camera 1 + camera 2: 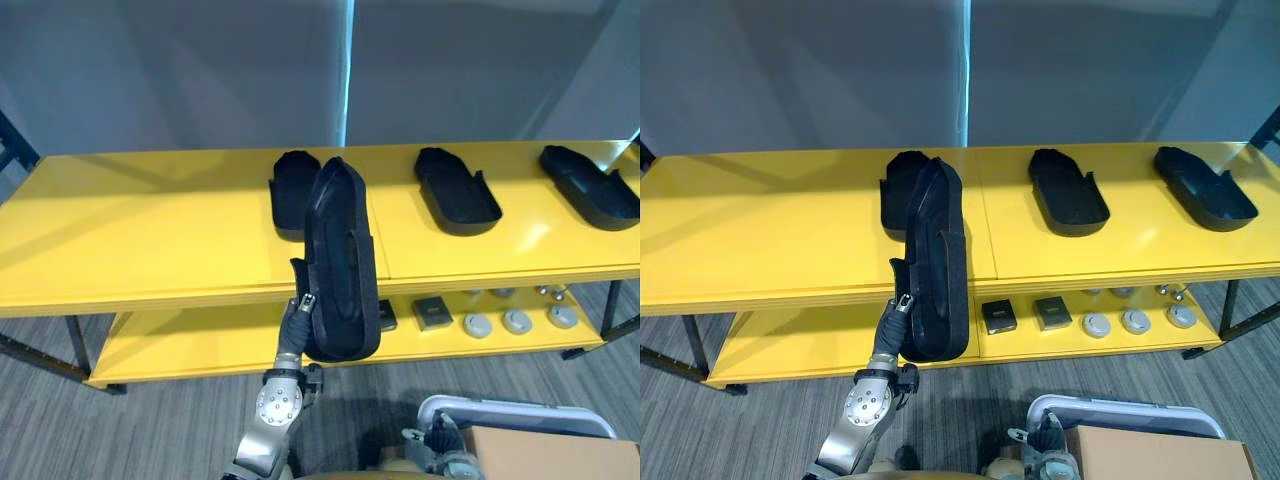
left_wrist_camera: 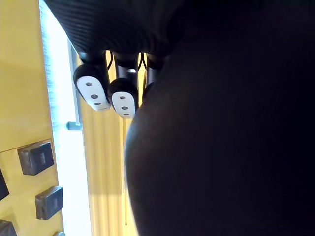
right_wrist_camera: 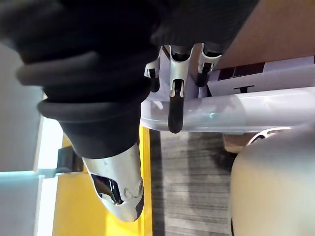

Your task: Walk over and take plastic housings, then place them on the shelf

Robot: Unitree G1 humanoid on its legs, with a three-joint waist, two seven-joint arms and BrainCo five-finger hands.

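Grips a long black plastic housing in the left hand, fingers curled round the side wall near its lower end. Holds it nearly upright in front of the yellow two-tier metal shelf, lower end down by the bottom board, upper end rising past the front edge of the top board. Seen from the head, overlaps the leftmost housing lying there; touching or apart, cannot tell. From the left wrist: pale fingertips close against the dark curved wall of the held housing, with yellow board beyond.

On the top board, in a row and well apart: three black moulded housings lying flat, hollow side up, the leftmost housing behind the held one, the middle housing right of centre, the far-right housing near the shelf's end.

On the bottom board, right half: small dark square blocks side by side, then grey round discs in a line further right.

Hangs the right hand low, fingers loose and fairly straight, thumb apart, holding nothing. Just beside it, a white tubular cart frame, and in that frame a brown cardboard box. Underneath everything, grey striped carpet.
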